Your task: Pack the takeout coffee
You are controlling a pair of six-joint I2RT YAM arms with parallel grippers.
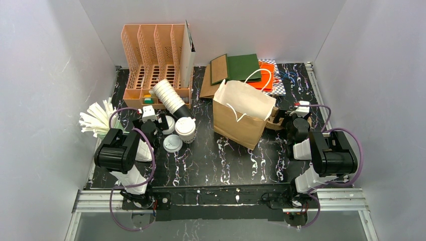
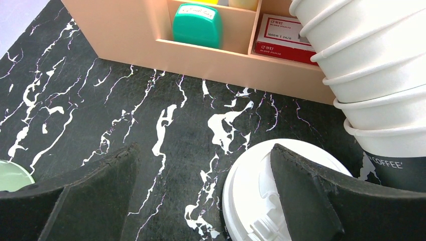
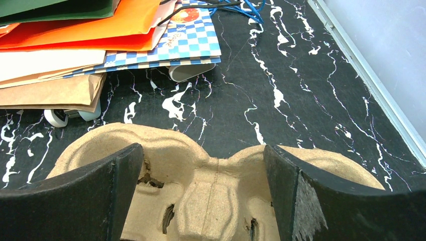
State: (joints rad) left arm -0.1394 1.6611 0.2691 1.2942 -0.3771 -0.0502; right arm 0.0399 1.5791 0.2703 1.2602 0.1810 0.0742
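One takeout coffee cup (image 1: pixel 185 128) with a white sip lid stands left of centre on the black marbled table. Beside it are two more white lids (image 1: pixel 172 143), (image 1: pixel 168 123). My left gripper (image 1: pixel 162 121) hangs open just over the table (image 2: pixel 203 150). Its right finger covers part of a white sip lid (image 2: pixel 251 193); I cannot tell whether a cup is under it. Nothing is between the fingers. My right gripper (image 1: pixel 282 118) is open (image 3: pixel 202 149), its fingers standing either side of the centre ridge of a pulp cup carrier (image 3: pixel 216 196) without closing on it.
An open brown paper bag (image 1: pixel 243 113) stands mid-table. A tilted stack of lidless cups (image 2: pixel 371 65) ends in a dark "COFFEE" cup (image 2: pixel 397 168) against the peach organizer (image 1: pixel 155 60). Flat bags (image 3: pixel 100 30) lie at the back right. White paper sticks (image 1: pixel 95 118) fan out at far left.
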